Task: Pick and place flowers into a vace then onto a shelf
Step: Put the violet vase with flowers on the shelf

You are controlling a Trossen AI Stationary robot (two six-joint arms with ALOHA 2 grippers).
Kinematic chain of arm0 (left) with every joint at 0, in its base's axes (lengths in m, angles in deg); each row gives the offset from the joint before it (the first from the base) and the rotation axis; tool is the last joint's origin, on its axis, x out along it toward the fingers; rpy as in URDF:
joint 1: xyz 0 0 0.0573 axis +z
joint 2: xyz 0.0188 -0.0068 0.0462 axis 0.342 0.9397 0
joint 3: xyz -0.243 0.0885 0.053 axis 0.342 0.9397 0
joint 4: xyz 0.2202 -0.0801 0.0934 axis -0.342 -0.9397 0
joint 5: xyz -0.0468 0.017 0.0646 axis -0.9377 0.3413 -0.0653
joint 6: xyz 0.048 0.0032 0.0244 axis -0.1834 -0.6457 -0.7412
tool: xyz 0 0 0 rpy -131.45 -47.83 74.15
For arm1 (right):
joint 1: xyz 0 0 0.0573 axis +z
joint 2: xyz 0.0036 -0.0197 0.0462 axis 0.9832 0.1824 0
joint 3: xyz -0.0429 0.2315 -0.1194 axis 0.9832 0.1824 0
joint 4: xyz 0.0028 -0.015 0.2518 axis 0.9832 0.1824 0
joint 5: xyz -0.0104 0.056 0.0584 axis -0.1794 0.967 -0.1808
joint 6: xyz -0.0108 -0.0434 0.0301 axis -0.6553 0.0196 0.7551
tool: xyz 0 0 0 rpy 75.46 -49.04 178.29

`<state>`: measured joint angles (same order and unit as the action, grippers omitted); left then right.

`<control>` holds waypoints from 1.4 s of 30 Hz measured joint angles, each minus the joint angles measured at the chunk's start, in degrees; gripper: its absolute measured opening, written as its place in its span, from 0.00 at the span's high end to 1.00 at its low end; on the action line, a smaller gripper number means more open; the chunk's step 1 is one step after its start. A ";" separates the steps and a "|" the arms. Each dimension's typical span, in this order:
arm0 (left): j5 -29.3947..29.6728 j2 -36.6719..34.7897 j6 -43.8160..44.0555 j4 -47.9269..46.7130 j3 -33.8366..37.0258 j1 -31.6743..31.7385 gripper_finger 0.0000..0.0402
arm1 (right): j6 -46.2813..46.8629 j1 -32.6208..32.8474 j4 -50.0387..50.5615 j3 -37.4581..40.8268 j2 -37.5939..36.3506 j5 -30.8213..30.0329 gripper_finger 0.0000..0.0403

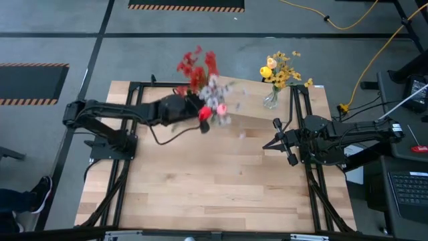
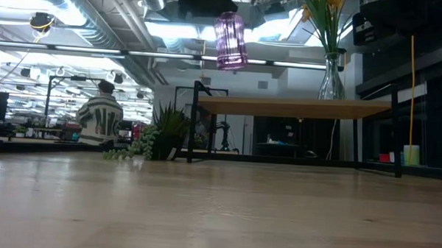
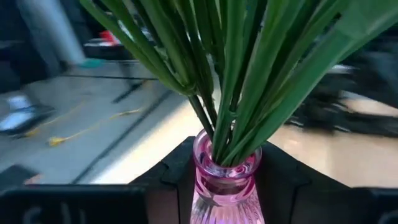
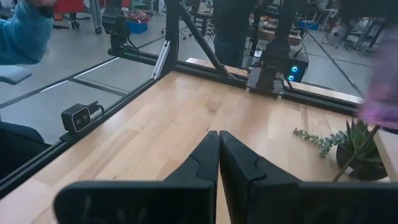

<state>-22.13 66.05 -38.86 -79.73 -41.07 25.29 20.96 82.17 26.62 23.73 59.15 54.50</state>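
**Pink vase riding high in the left gripper**

Clearly, nearest the low camera, bare table (image 2: 218,212) is stretching away with nothing resting on its front planks. Above it, the left gripper (image 1: 189,107) is clamping a pink glass vase (image 2: 230,40) and carrying it well clear of the tabletop; the left wrist view is showing its dark fingers (image 3: 168,171) pressing against both sides of the vase's neck. Green stems are fanning up out of that neck, and the flowers (image 1: 200,70), red clusters with pale blossoms, are spreading above the arm, toward the table's far edge. On the opposite side, the right gripper (image 1: 275,132) is waiting over the table, its fingers (image 4: 202,158) closed together on nothing. Farther back, the shelf (image 2: 295,107) is standing on thin black legs, already bearing a clear vase (image 2: 331,78) of yellow blooms (image 1: 281,69). Beside the shelf's leg, a small potted plant (image 2: 167,133) is sitting. Beyond, a person (image 2: 99,120) is sitting facing away.
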 joint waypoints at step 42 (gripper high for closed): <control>-10.80 17.68 4.37 -2.70 -13.58 16.74 0.70 | -2.75 -0.04 -0.13 0.02 2.03 -7.16 0.96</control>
<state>-32.93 83.74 -34.49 -82.43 -54.65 42.04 18.21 82.13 26.49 23.76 61.18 47.33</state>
